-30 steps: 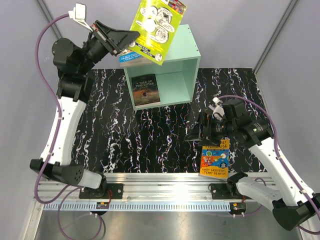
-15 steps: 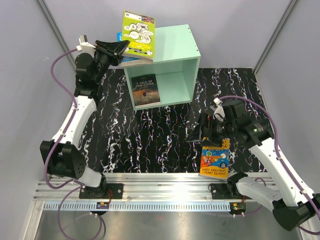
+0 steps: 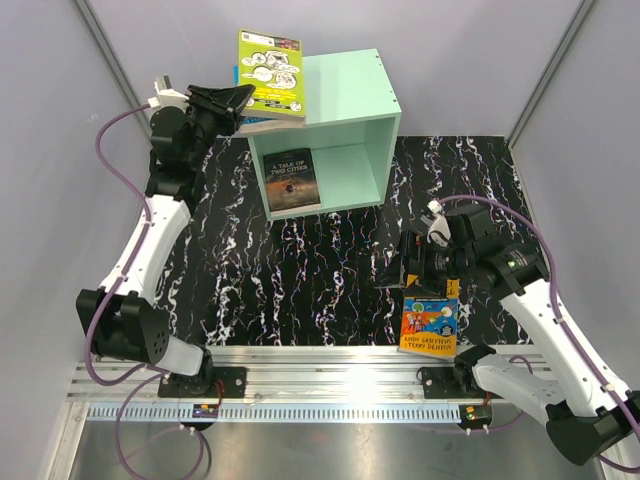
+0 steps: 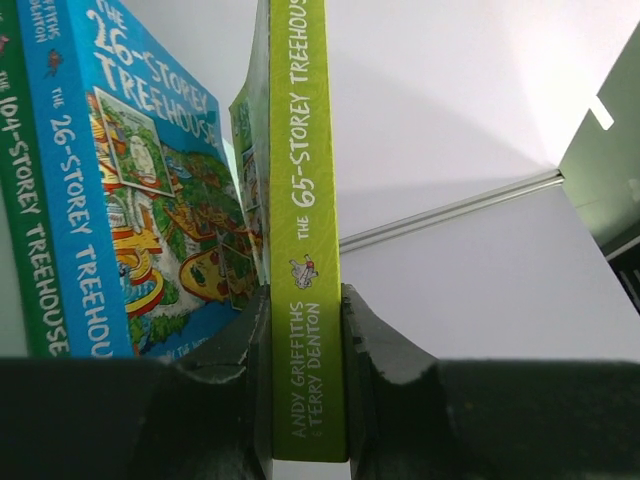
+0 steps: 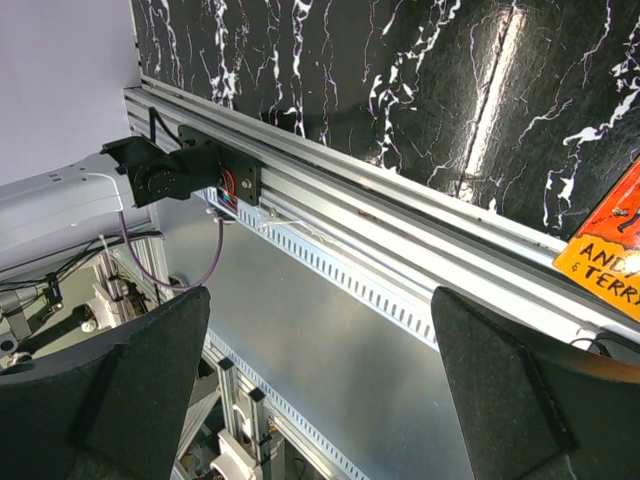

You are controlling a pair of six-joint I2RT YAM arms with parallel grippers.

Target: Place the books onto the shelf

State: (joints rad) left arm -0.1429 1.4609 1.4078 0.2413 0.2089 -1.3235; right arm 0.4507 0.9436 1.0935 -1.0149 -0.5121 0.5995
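the step in hand looked like placing the lime-green book [image 3: 270, 65] at the top left edge of the shelf [image 3: 350, 85], on top of the blue book [image 4: 130, 200]. the left gripper [image 4: 305, 300] had its fingers clamped on that book's spine. next it would need setting down squarely, then release. the right gripper [image 5: 320, 380] hung with fingers wide apart, empty, near the orange book [image 3: 430, 325] on the surface [image 3: 300, 270].

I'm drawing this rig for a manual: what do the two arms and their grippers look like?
The left arm and right arm have white link shells with black joints. A purple cable loops along each. Left gripper and right gripper are black, with wedge-shaped fingers.
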